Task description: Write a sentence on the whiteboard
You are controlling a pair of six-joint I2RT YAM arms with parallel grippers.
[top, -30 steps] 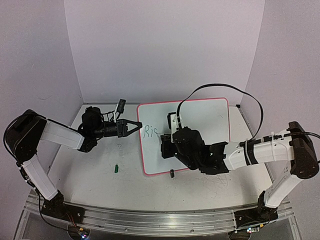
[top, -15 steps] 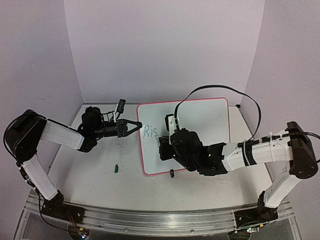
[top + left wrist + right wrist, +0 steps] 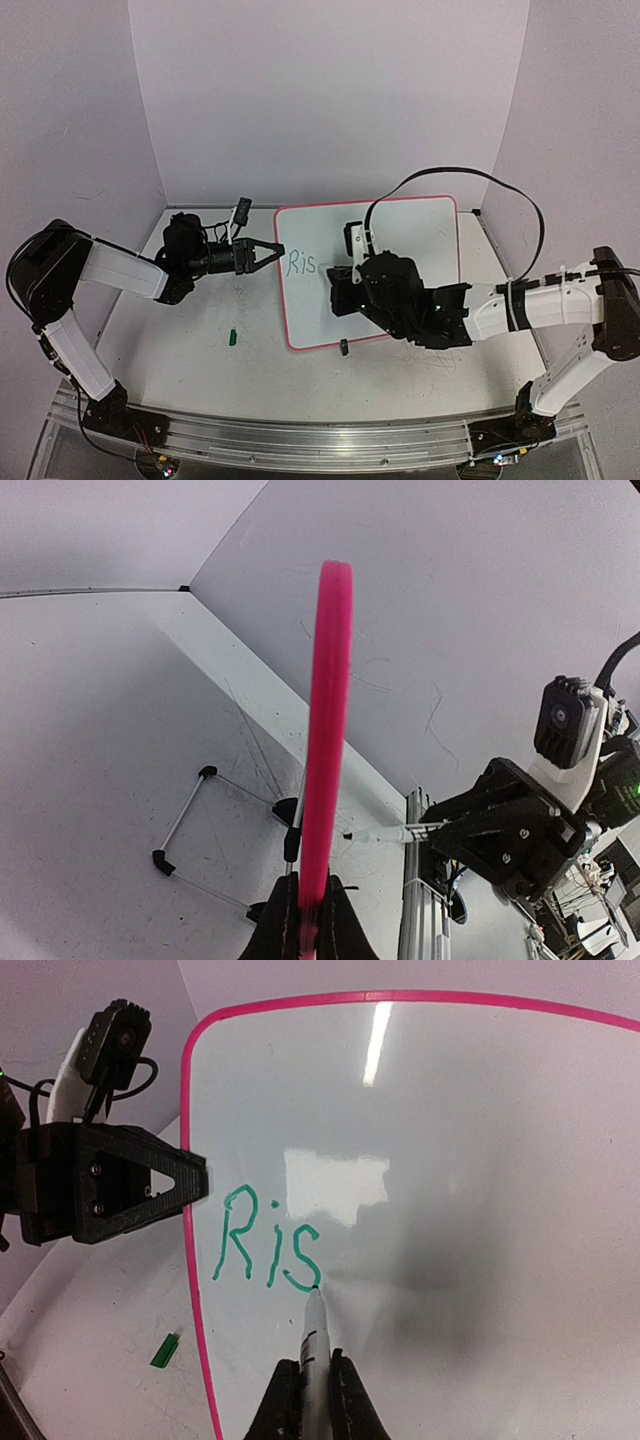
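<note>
The whiteboard (image 3: 400, 240) with its pink frame lies on the table, right of centre. Green letters "Ris" (image 3: 268, 1248) stand near its left edge. My right gripper (image 3: 312, 1385) is shut on a white marker (image 3: 314, 1345); the marker's tip touches the board at the lower right of the "s". In the top view the right gripper (image 3: 345, 290) hangs over the board's left half. My left gripper (image 3: 272, 250) is shut on the board's left frame edge (image 3: 325, 750), seen edge-on in the left wrist view. The marker also shows in the left wrist view (image 3: 385, 834).
A small green marker cap (image 3: 232, 337) lies on the table left of the board; it also shows in the right wrist view (image 3: 167, 1349). One black clip foot (image 3: 343, 347) sits at the board's near edge. A black cable (image 3: 470, 180) arcs over the right arm.
My right arm has shifted a little to the right along the board with the marker. The left arm and the board have not moved.
</note>
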